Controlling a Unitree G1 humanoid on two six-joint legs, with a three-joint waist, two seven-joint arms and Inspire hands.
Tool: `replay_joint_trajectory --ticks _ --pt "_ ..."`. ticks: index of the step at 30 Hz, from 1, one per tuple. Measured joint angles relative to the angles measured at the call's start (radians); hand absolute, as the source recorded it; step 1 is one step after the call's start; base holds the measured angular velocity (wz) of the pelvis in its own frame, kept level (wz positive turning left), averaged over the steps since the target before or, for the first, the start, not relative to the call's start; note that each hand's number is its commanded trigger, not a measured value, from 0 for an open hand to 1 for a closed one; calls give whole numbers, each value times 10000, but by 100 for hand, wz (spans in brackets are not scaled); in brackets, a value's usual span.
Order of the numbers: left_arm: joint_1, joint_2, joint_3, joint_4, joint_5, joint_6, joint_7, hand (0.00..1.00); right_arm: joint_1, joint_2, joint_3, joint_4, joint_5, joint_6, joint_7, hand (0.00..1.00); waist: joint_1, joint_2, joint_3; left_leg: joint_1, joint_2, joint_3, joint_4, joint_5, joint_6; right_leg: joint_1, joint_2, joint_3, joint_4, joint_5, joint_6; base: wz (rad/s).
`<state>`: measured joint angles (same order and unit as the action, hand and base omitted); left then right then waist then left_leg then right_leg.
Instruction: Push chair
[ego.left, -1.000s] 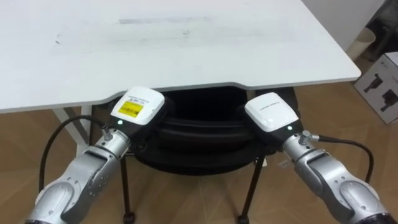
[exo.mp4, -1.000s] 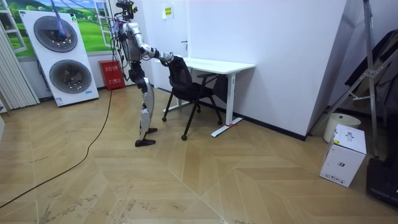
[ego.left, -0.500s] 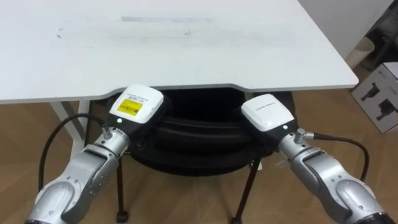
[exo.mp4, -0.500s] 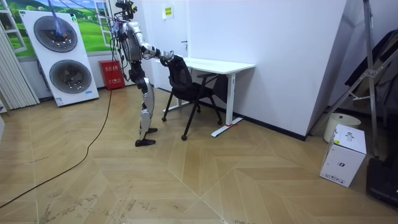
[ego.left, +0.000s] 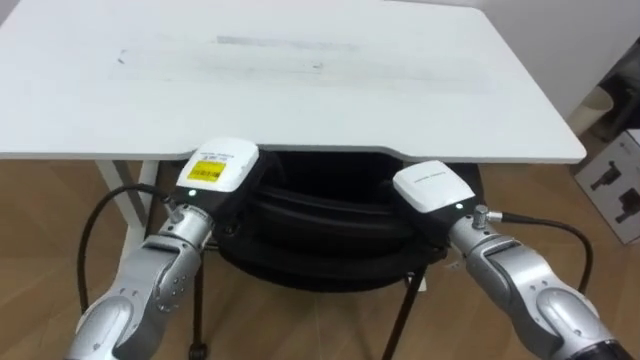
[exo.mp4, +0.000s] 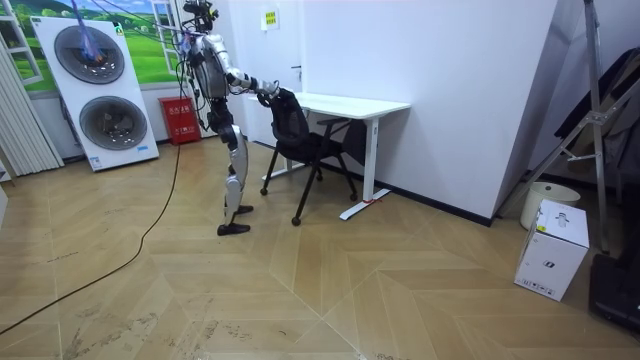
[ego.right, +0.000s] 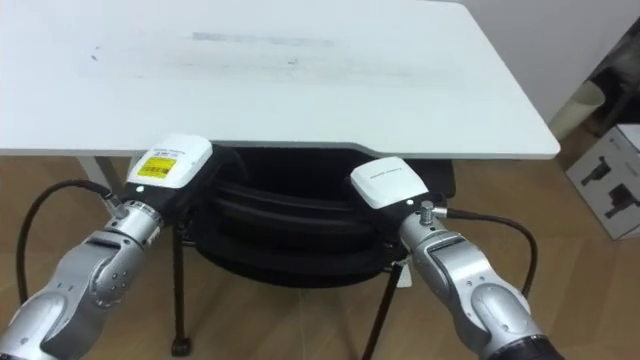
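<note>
Against the desk's (ego.left: 300, 90) near edge, the chair (ego.left: 320, 228) has its backrest crosswise, the left hand (ego.left: 220, 170) and right hand (ego.left: 432, 190) on its two ends, equally near, desk straight ahead; whether either grips I cannot tell.

The desk (ego.left: 300, 90) overhangs the chair (ego.left: 320, 230), its front edge just ahead of the left hand (ego.left: 218, 170) and right hand (ego.left: 432, 188). Under it the chair back takes up the middle. Floor (ego.left: 50, 210) lies open beside it; a desk leg (ego.left: 114, 182) stands left, a box (ego.left: 612, 180) far right.
</note>
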<state>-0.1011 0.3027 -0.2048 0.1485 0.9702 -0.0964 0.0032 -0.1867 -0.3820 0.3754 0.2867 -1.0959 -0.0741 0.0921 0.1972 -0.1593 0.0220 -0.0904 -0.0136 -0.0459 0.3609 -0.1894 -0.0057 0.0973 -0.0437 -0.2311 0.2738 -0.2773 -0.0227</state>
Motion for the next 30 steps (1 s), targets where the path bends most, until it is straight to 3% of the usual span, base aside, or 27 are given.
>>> replay_joint_trajectory --ticks 4,8,14,16,19,21,24,26,28,30 --pt "11 -75 43 -134 -443 244 -144 0 0 9 0 -297 7 103 273 0 -13 57 0 -31 -14 -109 18 2 -5 121 8 -158 -29 11 -9 8" --pt "11 -146 64 -137 -738 496 -170 0 0 -36 0 -509 -5 103 425 0 -23 300 -37 -29 -26 -132 -10 18 -30 152 10 -192 -31 15 -12 4" --pt "144 -146 460 -141 -751 530 -168 0 -25 -201 -13 -781 -131 -64 517 0 -319 402 -45 96 -148 -240 -427 266 -43 181 -104 -341 -140 14 -12 8" --pt "142 -153 633 -165 -750 491 -121 0 -104 -428 -15 -886 8 -354 516 0 -319 402 -44 62 -155 -229 -521 314 -51 77 -125 -314 -124 16 -15 -3" --pt "143 -75 987 -299 -733 417 -105 0 -130 -1206 -16 -1400 279 -816 516 0 -369 396 -43 -5 -165 -222 -549 327 -49 4 -135 -315 -97 19 -18 1" --pt "158 123 1412 -639 -740 429 -98 0 -492 -1909 -16 -1629 559 -1320 516 0 -648 384 -37 -16 -175 -239 -556 343 -51 22 -112 -334 -130 27 -12 4" --pt "496 575 1736 -950 -728 262 -14 0 -763 -2611 -74 -1763 1084 -1520 507 0 -1064 368 -28 126 -225 -240 -845 482 -50 66 -157 -355 -168 41 -7 0" --pt "639 652 1986 -951 -733 117 190 0 -880 -2998 -195 -1768 1480 -1712 497 0 -1191 347 -16 164 -247 -245 -1034 604 -54 -3 -185 -335 -177 43 -10 0" --pt "685 672 2373 -1032 -681 19 279 0 -880 -3222 -604 -1836 1534 -2010 497 0 -1312 323 -6 149 -240 -247 -1101 650 -68 -59 -183 -322 -184 57 -23 0" --pt "983 735 2770 -1115 -658 -48 351 0 -1046 -3359 -2039 -2131 1606 -2150 -391 0 -1631 325 -6 176 -290 -360 -1134 660 -66 36 -202 -478 -230 58 -20 12"
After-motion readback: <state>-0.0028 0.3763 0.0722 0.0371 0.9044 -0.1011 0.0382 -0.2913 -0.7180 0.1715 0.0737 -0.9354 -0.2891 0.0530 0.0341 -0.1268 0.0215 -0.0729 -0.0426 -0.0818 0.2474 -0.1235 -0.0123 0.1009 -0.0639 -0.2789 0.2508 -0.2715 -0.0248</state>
